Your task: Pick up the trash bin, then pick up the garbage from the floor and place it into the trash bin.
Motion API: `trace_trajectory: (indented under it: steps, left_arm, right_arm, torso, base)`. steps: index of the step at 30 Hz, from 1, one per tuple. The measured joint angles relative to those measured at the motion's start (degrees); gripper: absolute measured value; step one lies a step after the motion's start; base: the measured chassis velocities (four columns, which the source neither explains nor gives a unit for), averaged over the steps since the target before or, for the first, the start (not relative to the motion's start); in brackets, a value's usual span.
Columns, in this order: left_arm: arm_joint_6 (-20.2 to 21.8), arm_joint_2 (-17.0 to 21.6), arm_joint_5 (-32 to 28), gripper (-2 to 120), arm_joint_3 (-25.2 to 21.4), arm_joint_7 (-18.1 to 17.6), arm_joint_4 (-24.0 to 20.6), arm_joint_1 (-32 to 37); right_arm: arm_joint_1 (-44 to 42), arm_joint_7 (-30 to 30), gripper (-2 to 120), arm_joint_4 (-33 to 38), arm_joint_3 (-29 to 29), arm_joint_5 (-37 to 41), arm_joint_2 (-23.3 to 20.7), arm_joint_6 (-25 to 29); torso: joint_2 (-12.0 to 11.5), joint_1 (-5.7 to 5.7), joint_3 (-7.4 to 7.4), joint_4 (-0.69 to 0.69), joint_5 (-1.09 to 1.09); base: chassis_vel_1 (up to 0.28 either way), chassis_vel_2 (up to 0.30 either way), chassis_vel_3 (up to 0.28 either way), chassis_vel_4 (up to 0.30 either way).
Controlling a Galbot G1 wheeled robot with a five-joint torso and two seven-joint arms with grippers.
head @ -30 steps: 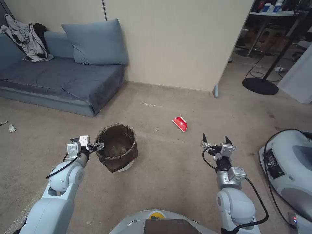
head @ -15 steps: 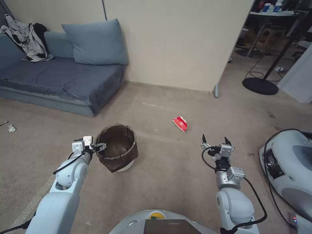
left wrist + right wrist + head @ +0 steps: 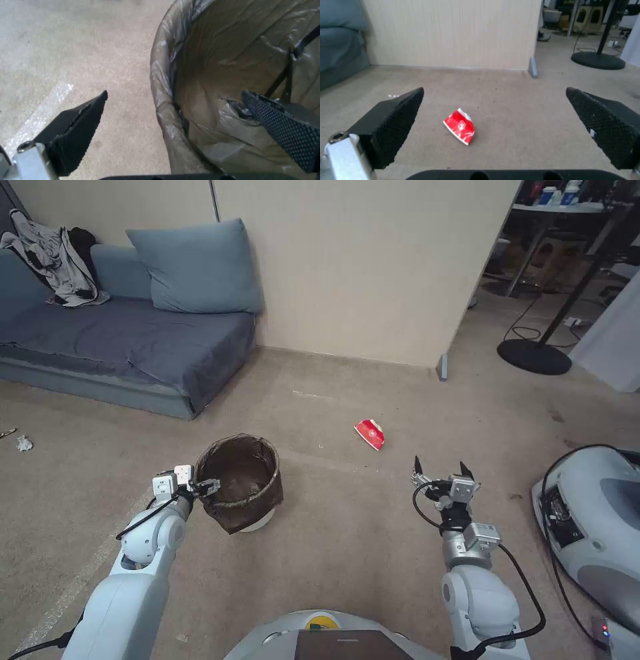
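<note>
The trash bin (image 3: 241, 481), a small round bin lined with a dark brown bag, stands on the carpet ahead to the left. My left gripper (image 3: 205, 488) is at its near-left rim and open. In the left wrist view one finger (image 3: 76, 130) is outside the bin (image 3: 166, 82) and the other finger (image 3: 283, 130) is inside against the liner, with the rim between them. The garbage, a red-and-white crumpled carton (image 3: 370, 434), lies on the floor ahead. My right gripper (image 3: 440, 471) hovers open short of the carton (image 3: 460, 126), holding nothing.
A blue sofa (image 3: 127, 340) fills the far left, and a beige wall corner (image 3: 441, 367) stands beyond the carton. A white scrap (image 3: 24, 443) lies at the far left. A grey machine (image 3: 590, 520) with cables sits on the right, and a black stand base (image 3: 533, 357) behind it.
My left arm has moved down slightly, keeping its gripper at the bin's rim. The bin, the carton and the right arm have hardly moved.
</note>
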Motion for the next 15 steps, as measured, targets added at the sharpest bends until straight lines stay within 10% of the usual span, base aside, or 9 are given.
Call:
trace_trajectory:
  steps: [15]
  left_arm:
    - [-0.1, -0.9, -3.8, 89, 0.7, -4.7, 2.9, -1.9]
  right_arm:
    - [0.3, 0.1, 100, -0.3, 0.1, 0.0, 0.0, 0.1]
  torso:
    - [0.0, 0.0, 0.0, -0.01, 0.0]
  base:
    - [0.0, 0.0, 0.0, 0.0]
